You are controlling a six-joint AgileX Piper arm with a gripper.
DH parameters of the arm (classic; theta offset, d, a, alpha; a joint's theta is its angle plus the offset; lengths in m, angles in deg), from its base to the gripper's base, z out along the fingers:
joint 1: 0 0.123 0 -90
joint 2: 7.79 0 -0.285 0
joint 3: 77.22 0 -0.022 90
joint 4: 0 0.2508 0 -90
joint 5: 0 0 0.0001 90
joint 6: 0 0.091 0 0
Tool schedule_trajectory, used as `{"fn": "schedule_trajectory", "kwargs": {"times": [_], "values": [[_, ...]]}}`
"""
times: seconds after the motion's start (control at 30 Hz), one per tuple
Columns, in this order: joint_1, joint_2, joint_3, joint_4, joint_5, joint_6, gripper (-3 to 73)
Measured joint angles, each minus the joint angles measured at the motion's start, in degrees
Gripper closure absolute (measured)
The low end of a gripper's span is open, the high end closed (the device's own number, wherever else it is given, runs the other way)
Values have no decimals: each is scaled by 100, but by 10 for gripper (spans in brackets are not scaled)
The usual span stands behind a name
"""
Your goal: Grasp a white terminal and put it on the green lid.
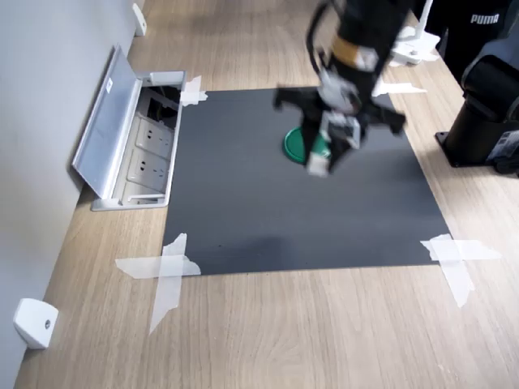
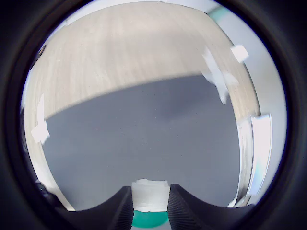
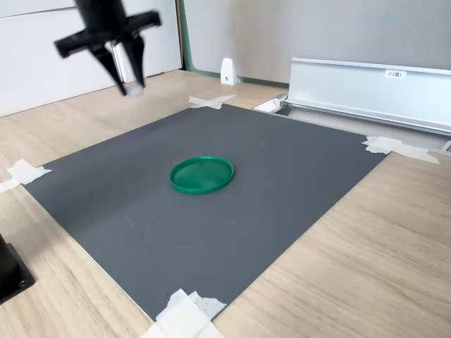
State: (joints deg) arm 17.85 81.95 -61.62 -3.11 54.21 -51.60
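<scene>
A: Pincer (image 2: 150,203) status: closed on the white terminal (image 2: 150,194), which sits clamped between the two dark fingers (image 2: 118,211) in the wrist view. A sliver of green shows past the block, between the fingertips

B: Height?

A: Raised well clear of the dark mat (image 3: 211,211). In the second exterior view the pincer (image 3: 127,74) hangs at about ten o'clock from the green lid (image 3: 201,174), well apart from it, with a small pale block at its tip. The first exterior view is blurred at the pincer (image 1: 324,158); there it overlaps the green lid (image 1: 293,144), so only the lid's edge toward nine o'clock shows

B: Lid condition?

A: Flat on the mat, near the mat's middle, rim up, nothing on it in the second exterior view

B: Surroundings?

A: Mat lies on the wooden tabletop (image 3: 380,253), its corners fixed with white tape strips (image 1: 166,271). An open socket box with a raised metal flap (image 1: 109,121) sits off the mat's edge, toward nine o'clock in the first exterior view. A small white wedge-shaped piece (image 1: 34,322) stands at about seven o'clock in the same view, against the wall
</scene>
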Motion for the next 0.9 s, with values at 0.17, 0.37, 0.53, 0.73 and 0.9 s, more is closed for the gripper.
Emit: {"fn": "schedule_trajectory", "kwargs": {"times": [0.17,0.37,0.53,0.73,0.9], "values": [[-1038,-6,31,0,137,-556,425],[-1835,-6,500,23,-207,-1141,425],[-2165,-6,1170,23,-846,-1549,425],[-2201,195,1640,23,-1349,-1643,425],[-2201,500,1690,-65,-1435,-1546,425]]}}
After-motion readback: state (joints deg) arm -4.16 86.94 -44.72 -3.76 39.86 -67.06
